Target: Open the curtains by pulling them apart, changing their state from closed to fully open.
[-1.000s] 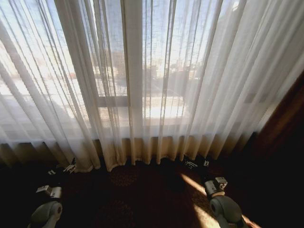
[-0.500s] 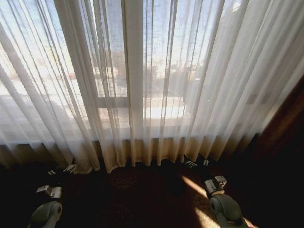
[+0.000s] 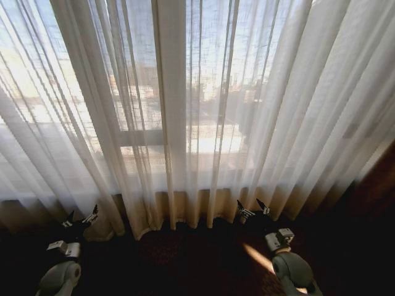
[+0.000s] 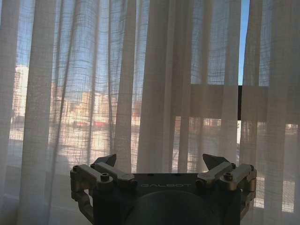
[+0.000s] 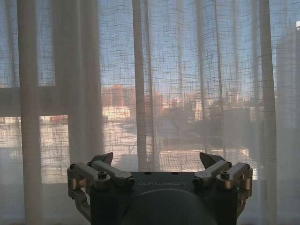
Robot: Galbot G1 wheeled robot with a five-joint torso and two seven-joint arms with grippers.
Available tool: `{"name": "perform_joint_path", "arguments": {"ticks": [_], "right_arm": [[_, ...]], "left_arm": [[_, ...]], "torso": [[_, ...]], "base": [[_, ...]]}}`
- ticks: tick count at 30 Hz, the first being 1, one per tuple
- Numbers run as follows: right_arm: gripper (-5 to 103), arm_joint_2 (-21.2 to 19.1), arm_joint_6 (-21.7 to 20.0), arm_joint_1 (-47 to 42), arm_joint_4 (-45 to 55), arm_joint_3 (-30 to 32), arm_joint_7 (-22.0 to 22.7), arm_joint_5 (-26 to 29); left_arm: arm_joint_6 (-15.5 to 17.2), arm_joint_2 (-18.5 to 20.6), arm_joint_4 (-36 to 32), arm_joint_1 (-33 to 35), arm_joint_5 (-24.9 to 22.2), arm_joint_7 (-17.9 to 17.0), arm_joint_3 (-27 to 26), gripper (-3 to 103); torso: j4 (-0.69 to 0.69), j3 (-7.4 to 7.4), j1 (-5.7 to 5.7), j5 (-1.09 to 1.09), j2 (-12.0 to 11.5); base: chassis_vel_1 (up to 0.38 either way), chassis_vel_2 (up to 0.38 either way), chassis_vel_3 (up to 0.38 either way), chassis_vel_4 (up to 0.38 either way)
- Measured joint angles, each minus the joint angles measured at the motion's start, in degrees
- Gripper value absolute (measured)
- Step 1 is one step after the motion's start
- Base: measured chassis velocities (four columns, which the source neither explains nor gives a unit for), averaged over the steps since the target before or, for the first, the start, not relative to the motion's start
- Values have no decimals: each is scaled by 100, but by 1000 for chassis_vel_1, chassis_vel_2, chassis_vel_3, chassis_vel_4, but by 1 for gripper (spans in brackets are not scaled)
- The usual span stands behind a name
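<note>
From the head camera, the curtains [image 3: 185, 111] are hanging closed across the whole window, just ahead of and above both grippers. The left gripper [image 3: 81, 219] is sitting low near the hem on the left side, and the right gripper [image 3: 253, 208] is sitting low near the hem right of centre; both are spread open and holding nothing, with no fabric between their fingers.

In the left wrist camera, the left gripper [image 4: 159, 164] is facing the pleats [image 4: 154, 84] straight on, jaws wide apart and empty. A narrow slit of bare sky is showing beyond its right finger, probably where two panels meet.

In the right wrist camera, the right gripper [image 5: 156, 161] is likewise gaping open and empty, with sheer fabric [image 5: 140, 84] directly ahead.

To do this step well, each gripper should probably be pushing forward until a thick fold lies between its fingers, near the central seam, before closing and pulling outward.
</note>
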Motion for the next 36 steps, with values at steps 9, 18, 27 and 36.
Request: {"name": "perform_joint_path", "arguments": {"ticks": [9, 18, 27, 36], "right_arm": [[100, 1, 57, 53, -40, -19, -114, -11], [100, -11, 226, 109, -123, -62, -162, -108], [100, -10, 225, 188, -211, -154, -165, -117], [100, -84, 365, 327, -379, -233, -83, -7]], "left_arm": [[0, 0, 0, 0, 0, -1, 0, 100], [0, 0, 0, 1, 0, -1, 0, 100], [0, 0, 0, 2, 0, -1, -2, 100], [0, 0, 0, 1, 0, -1, -1, 100]], "torso": [[0, -1, -3, -2, 2], [-1, -3, -9, 0, 2], [1, -2, -8, -1, 5], [-1, -2, -5, -2, 3]], "base": [[-272, 350, 272, -327], [-57, 61, 46, -49], [-18, 14, 19, -20], [-198, 191, 194, -193]]}}
